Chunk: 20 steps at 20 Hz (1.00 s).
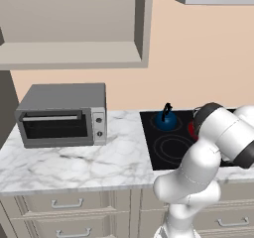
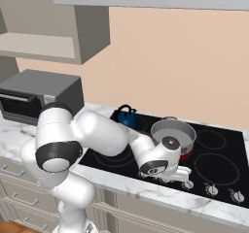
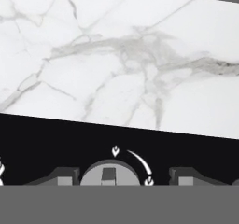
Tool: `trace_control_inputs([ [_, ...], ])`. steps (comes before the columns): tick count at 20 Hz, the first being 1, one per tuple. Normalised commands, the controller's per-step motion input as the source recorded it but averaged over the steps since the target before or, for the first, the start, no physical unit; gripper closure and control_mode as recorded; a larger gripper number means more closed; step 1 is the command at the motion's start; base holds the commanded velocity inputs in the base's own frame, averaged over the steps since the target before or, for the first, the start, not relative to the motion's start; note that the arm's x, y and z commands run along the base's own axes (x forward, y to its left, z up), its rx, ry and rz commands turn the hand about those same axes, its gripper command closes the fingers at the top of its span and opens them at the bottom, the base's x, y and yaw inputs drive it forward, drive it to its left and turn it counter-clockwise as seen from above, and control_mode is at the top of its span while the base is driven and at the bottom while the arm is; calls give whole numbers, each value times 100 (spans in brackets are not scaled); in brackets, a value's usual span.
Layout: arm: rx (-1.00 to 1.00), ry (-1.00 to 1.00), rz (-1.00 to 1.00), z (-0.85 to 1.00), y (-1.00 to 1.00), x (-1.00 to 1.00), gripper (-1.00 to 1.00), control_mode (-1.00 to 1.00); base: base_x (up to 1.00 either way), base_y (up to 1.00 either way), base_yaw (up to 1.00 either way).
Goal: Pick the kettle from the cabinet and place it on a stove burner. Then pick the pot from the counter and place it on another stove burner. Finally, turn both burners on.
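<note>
Jaws straddle a stove knob (image 3: 110, 173) — apart, marble counter (image 3: 116, 55) beyond.

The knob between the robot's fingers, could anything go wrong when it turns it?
The gripper straddles a stove knob with its jaws apart, so it might slip off. The pot already sits over a red glow, so this knob may belong to another burner than the one under the kettle.
</note>
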Motion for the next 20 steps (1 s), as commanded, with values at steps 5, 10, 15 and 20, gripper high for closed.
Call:
trace_control_inputs([
  [5, 0, 0, 0, -15, 17, 21, 100, -100, 0, 0, 0],
  [10, 0, 2, 0, -15, 15, 5, 100, -100, 0, 0, 0],
  [15, -3, 0, 7, -25, 25, 2, 100, -100, 0, 0, 0],
  [20, -5, 0, 14, -24, 37, 0, 100, -100, 0, 0, 0],
])
